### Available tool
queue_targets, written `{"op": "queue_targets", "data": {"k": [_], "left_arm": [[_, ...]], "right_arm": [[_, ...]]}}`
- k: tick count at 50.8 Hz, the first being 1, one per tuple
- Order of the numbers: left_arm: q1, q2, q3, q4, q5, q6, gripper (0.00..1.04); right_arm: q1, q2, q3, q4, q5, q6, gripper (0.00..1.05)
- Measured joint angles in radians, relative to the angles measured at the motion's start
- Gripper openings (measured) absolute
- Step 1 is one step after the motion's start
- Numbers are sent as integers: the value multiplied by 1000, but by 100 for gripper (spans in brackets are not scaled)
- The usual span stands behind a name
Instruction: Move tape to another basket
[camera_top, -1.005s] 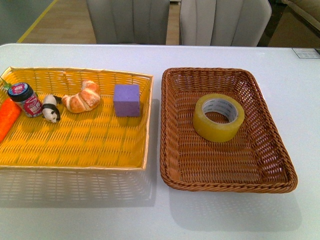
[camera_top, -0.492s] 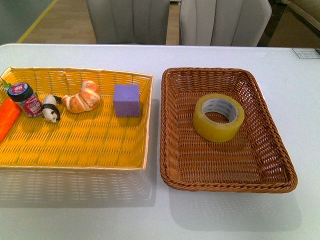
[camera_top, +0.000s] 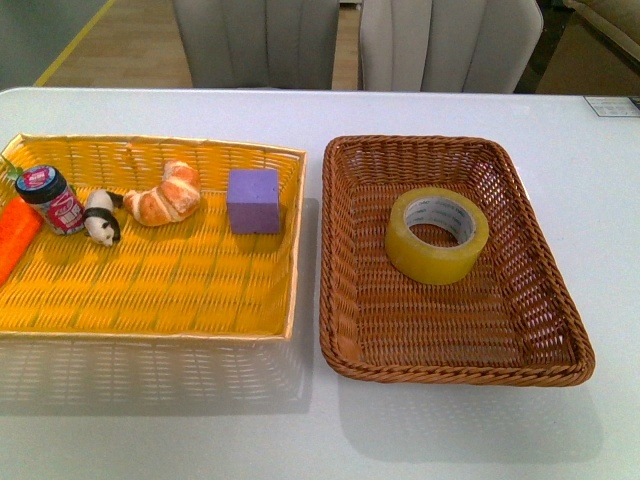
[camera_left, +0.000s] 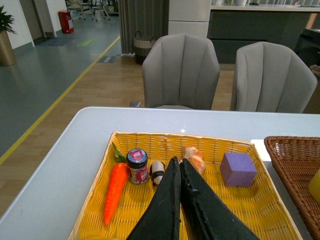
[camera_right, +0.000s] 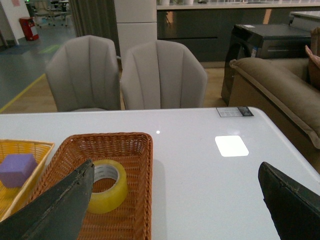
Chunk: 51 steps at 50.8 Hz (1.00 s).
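The left gripper (camera_left: 179, 167) has its black jaws pressed together, empty, partly hiding a croissant (camera_left: 194, 158). The right gripper (camera_right: 175, 200) gapes wide, empty. The yellowish translucent tape roll (camera_top: 437, 235) lies flat inside the brown woven wicker basket (camera_top: 345, 300).

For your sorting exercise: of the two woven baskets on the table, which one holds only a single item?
The brown wicker basket, on the right in the front view: it holds only the tape. The yellow basket holds several items.
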Motion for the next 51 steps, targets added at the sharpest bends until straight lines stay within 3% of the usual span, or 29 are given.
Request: {"op": "queue_targets", "data": {"k": [21,29,35,44,48,51], "left_arm": [[0,-56,0,-37,0,0,2],[0,-56,0,-37,0,0,27],[0,-56,0,-37,0,0,55],[0,-56,0,-37,0,0,85],[0,-56,0,-37,0,0,97],[0,-56,0,-37,0,2,96]], "right_arm": [[0,0,0,0,0,0,96],[0,0,0,0,0,0,96],[0,0,0,0,0,0,96],[0,0,0,0,0,0,96],[0,0,0,0,0,0,96],[0,0,0,0,0,0,96]]}}
